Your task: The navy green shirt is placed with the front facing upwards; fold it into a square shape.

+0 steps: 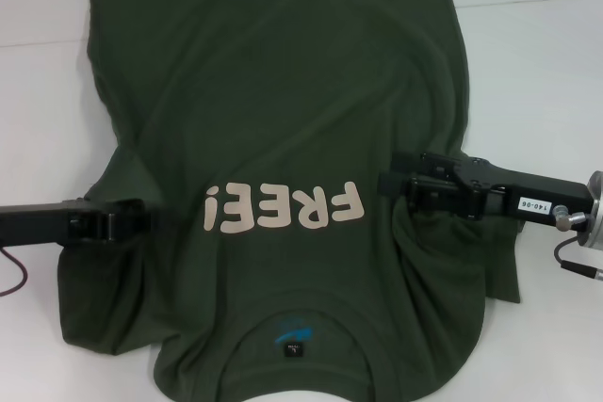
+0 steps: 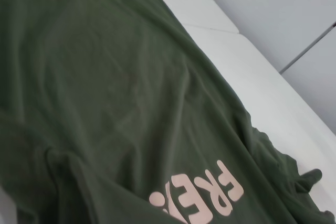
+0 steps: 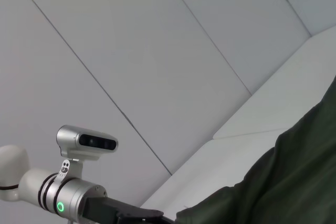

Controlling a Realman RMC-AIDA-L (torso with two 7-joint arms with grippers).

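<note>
Shirt first: the navy green shirt (image 1: pixel 283 138) lies front up across the middle of the head view, collar at the bottom edge, hem running off the top, the pale "FREE" lettering (image 1: pixel 283 206) reading upside down across the chest. It rests on a white bench (image 1: pixel 537 63) that shows at the right and left margins.

At centre left, the left tool (image 1: pixel 141 218) sits at the sleeve and side edge; at centre right, the right tool (image 1: pixel 391 184) sits at the opposite sleeve, where cloth is bunched beneath it. The right one is wide open and the left nearly closed, though the left fingertips are buried in dark cloth, so I cannot tell for sure whether they hold any.

Judging by this, the sleeve fold is still to come: both sides need carrying inward toward the lettering, laid flat, before the length is doubled over. No containers appear anywhere.
</note>
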